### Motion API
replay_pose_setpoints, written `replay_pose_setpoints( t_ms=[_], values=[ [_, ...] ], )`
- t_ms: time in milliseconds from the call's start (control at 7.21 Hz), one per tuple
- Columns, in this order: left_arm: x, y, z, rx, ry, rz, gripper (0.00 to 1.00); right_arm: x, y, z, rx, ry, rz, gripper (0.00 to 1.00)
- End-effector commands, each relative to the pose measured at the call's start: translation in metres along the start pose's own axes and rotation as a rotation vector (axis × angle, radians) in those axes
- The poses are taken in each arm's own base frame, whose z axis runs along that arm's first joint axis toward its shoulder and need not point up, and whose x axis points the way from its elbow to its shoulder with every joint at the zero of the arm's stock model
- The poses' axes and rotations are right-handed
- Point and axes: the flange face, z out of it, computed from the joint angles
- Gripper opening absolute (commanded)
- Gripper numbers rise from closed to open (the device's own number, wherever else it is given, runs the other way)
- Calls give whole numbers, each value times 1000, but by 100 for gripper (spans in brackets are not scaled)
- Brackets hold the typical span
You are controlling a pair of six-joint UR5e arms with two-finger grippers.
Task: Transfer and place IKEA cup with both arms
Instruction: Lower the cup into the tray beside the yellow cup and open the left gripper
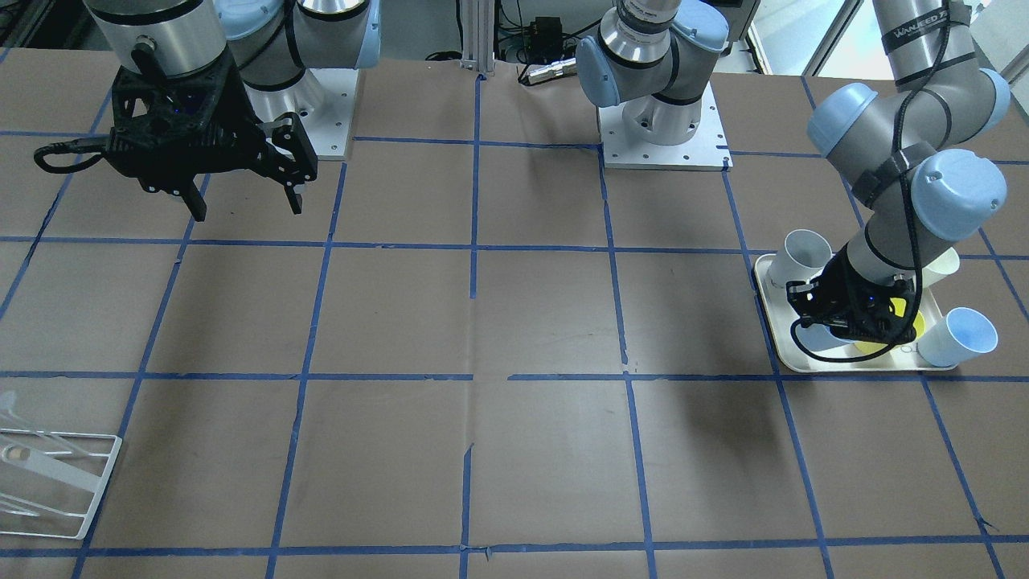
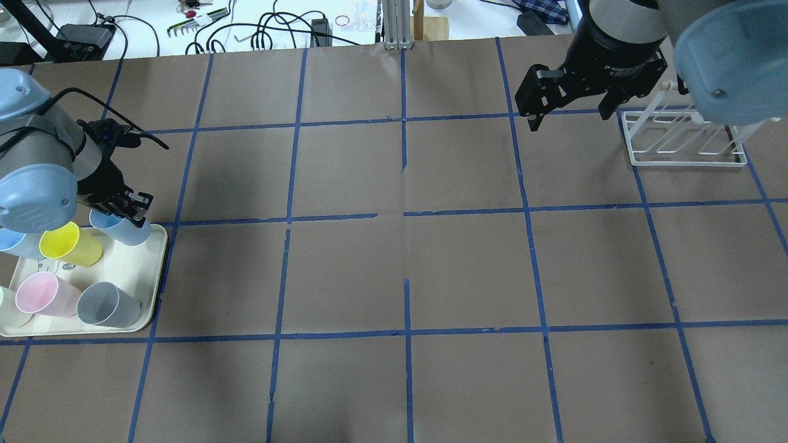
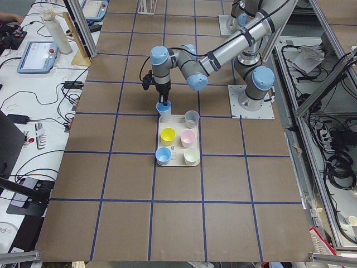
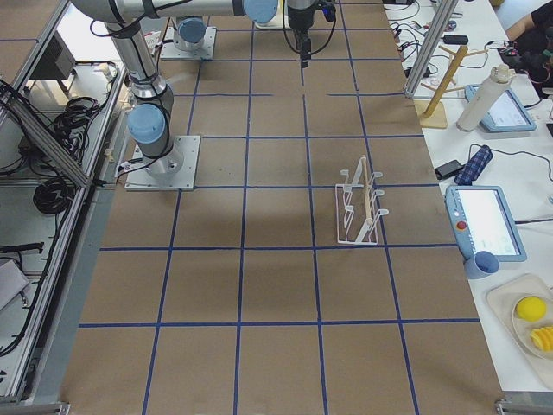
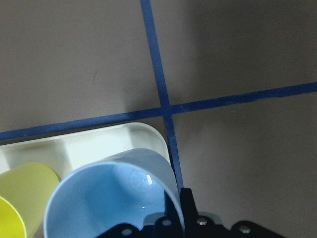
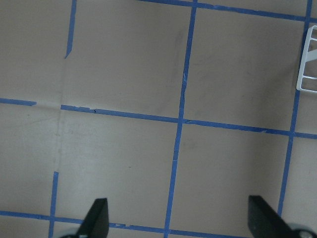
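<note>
IKEA cup (image 2: 126, 231), light blue, appears at the left of the overhead view, at the corner of the cream tray (image 2: 157, 277) that lies farthest from the robot and nearest the table's middle. From these views you cannot tell whether its base rests on the tray or hangs just above it. Note the left gripper (image 2: 132, 209) directly over the cup: in the left wrist view its fingers are drawn close together on the cup's wall, one inside the rim and one outside, so the cup is gripped by its edge. The left arm (image 2: 37, 178) overhangs the tray's left side and partly hides a second blue cup (image 2: 15, 246). On the tray you also see a yellow cup (image 2: 71, 245) just beside the IKEA cup, then a pink cup (image 2: 40, 295) and a grey cup (image 2: 111, 304) in the row nearer the robot. Moving right, you cross the brown table (image 2: 468, 271) with its blue tape grid. At the far right the right gripper (image 2: 575, 117) hangs above the table, well apart from the tray. Its fingers are spread wide with nothing between them, as the right wrist view confirms. Just to its right stands a white wire rack (image 2: 683, 163) on the table.
</note>
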Motion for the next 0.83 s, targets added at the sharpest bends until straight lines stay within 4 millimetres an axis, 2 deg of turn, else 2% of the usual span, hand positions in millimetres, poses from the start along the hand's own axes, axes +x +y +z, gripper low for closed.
replay_pose_setpoints(
  t_ms=[0,416,693],
  values=[
    [-11,0,16,-25,13,-4,0,0,0,-7,-21,-34,50,100],
    [-20,0,35,-74,10,25,0,-2,0,-9,-16,-25,42,100],
    [-22,1,38,-79,11,20,0,-2,0,-10,-15,-25,37,100]
  ],
)
